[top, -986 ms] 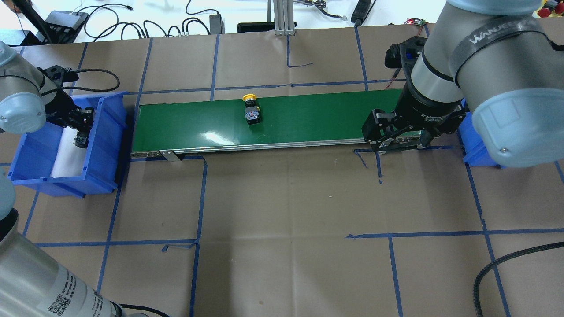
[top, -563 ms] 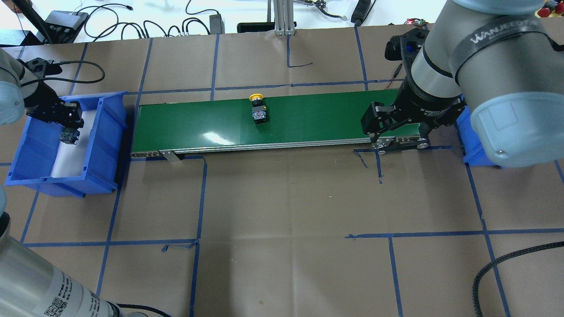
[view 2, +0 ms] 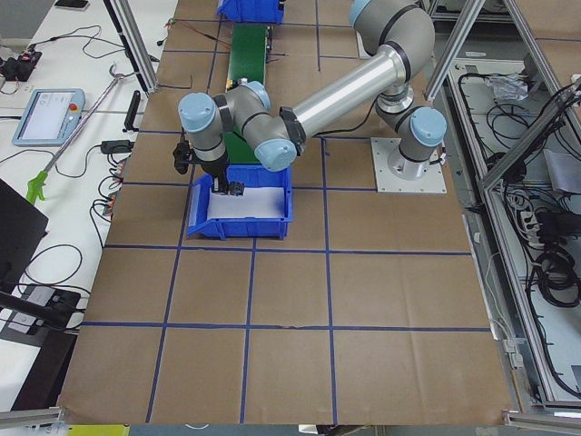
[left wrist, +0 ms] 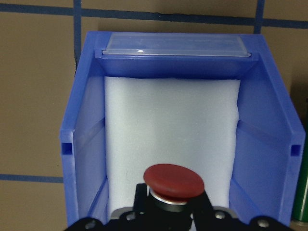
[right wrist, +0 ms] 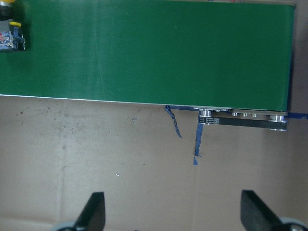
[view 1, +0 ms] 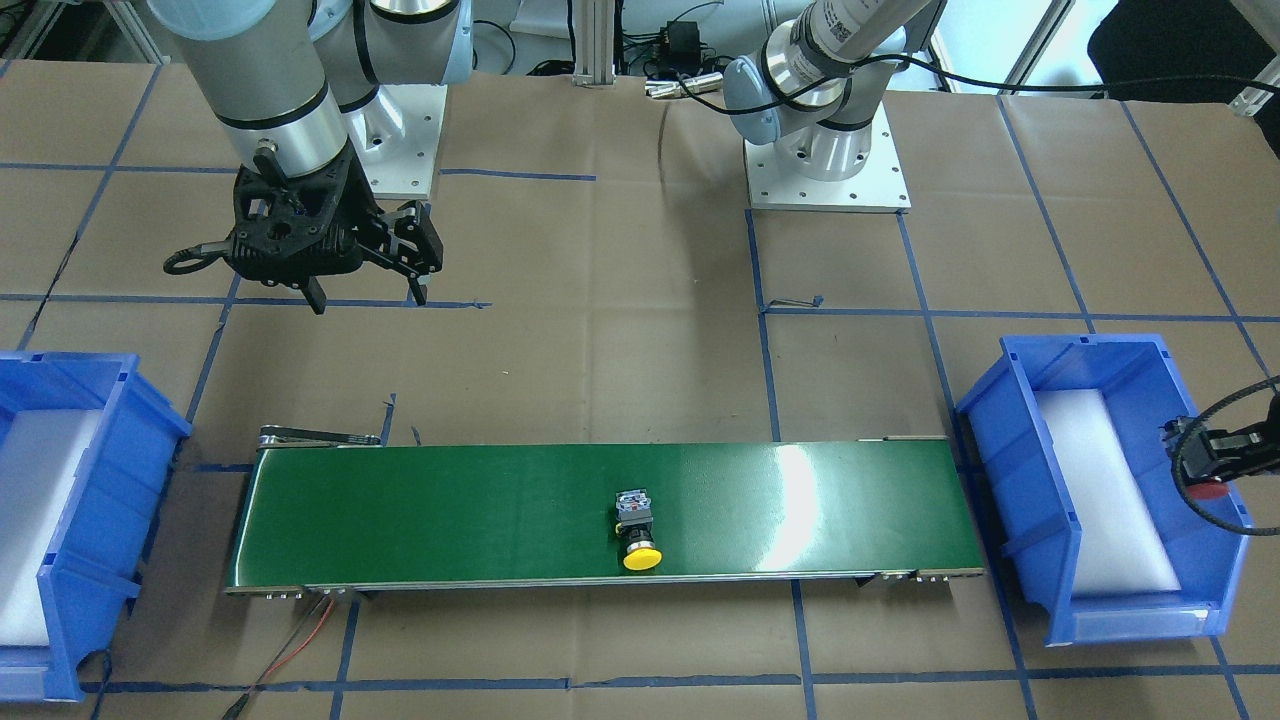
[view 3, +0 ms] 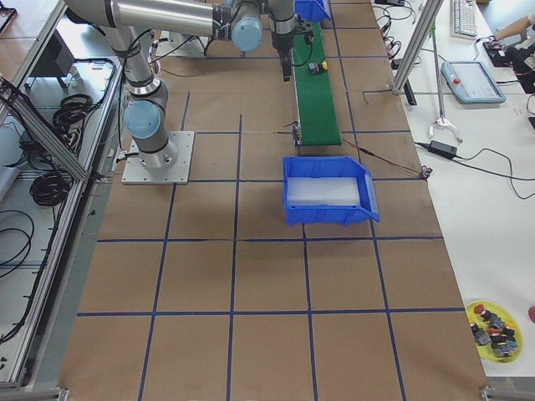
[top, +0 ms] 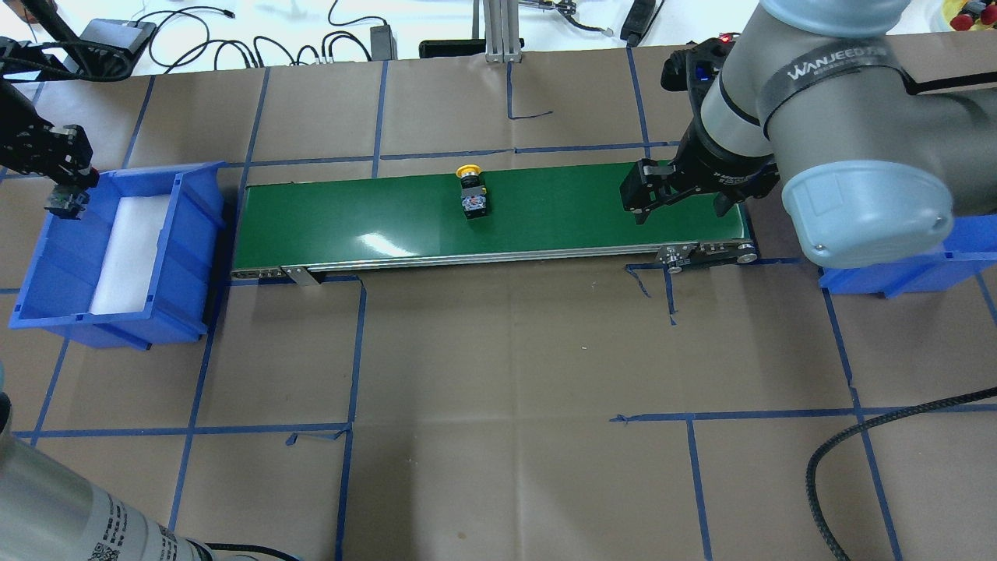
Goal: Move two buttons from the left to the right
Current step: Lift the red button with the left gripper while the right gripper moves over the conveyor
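Observation:
The yellow button [top: 471, 193] lies on its side on the green conveyor belt [top: 561, 214], about mid-belt; it also shows in the front view [view 1: 637, 532] and at the top left of the right wrist view [right wrist: 9, 36]. My left gripper [top: 62, 199] is shut on the red button [left wrist: 174, 182] and holds it sideways over the outer edge of the left blue bin [top: 191, 234]. Its red cap shows in the front view [view 1: 1207, 490]. My right gripper [top: 679, 210] is open and empty, raised above the belt's right end, with its fingertips [right wrist: 94, 211] spread wide.
The left bin [left wrist: 84, 159] has white foam [left wrist: 171, 120] on its floor. The right blue bin [view 1: 110, 480] stands beyond the belt's right end, partly hidden under my right arm in the overhead view. Brown paper with blue tape lines covers the table. Cables lie along the far edge.
The yellow button has ridden the belt a little to the right. My left gripper has risen higher above the bin, now shut on the red button. My right gripper has shifted toward the belt's far side.

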`<action>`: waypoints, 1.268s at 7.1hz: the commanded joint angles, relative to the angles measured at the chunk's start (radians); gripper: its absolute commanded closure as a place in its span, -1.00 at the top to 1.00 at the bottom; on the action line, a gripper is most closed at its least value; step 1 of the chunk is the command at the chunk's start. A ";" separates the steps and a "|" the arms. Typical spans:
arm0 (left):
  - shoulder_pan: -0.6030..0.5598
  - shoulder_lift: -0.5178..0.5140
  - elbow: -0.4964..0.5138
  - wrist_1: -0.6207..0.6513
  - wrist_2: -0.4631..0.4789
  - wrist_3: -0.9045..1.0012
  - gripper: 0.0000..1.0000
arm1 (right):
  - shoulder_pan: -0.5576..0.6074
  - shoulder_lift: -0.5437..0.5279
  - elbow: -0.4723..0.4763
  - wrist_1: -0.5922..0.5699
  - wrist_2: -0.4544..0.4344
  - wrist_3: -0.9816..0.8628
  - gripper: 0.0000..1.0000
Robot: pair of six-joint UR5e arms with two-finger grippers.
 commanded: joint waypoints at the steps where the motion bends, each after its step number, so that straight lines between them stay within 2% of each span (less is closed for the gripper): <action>1: -0.014 -0.007 0.072 -0.072 0.016 -0.017 -0.96 | 0.000 0.019 0.001 -0.024 -0.001 0.002 1.00; 2: -0.051 -0.010 0.071 -0.072 0.016 -0.069 -0.96 | 0.000 0.022 -0.004 -0.033 0.002 0.002 1.00; 3: -0.112 -0.001 0.069 -0.073 0.016 -0.140 -0.96 | 0.000 0.036 0.005 -0.118 0.001 0.000 0.99; 4: -0.178 0.004 0.066 -0.075 0.016 -0.205 -0.96 | 0.000 0.074 -0.002 -0.143 -0.001 -0.001 1.00; 7: -0.344 -0.013 0.053 -0.073 0.011 -0.389 -0.96 | -0.002 0.131 -0.018 -0.162 0.001 0.052 1.00; 9: -0.362 -0.003 -0.040 -0.047 0.006 -0.445 -0.97 | 0.000 0.145 -0.031 -0.165 0.001 0.078 0.99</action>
